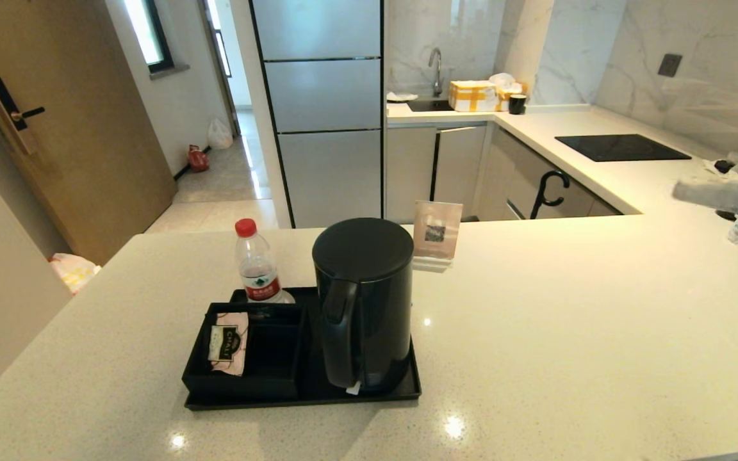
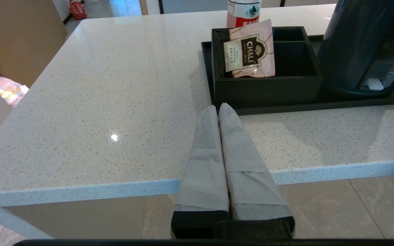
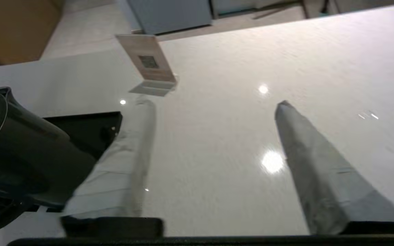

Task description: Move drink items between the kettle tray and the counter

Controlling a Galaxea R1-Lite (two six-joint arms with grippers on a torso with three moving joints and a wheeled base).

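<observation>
On the tray (image 1: 369,397) stands the kettle (image 1: 362,301), sachet (image 1: 228,342) boxed beside it. My right fingers (image 3: 214,102) are spread wide over the tabletop (image 1: 567,320); I should approach the handle squarely. Left fingers (image 2: 219,107) pressed together, idle.

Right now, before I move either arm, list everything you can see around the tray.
kettle: one, matte black, on tray's right side
tea sachet: one, black-and-beige, leaning in compartment box
compartment box: one, black, tray's left side
kettle tray: one, black, on counter
water bottle: one, clear, red cap, behind the box
card stand: one, beige, behind kettle
counter: beige speckled
cooktop: black, far right
left gripper: shut, near tray's front edge
right gripper: open, right of kettle
</observation>
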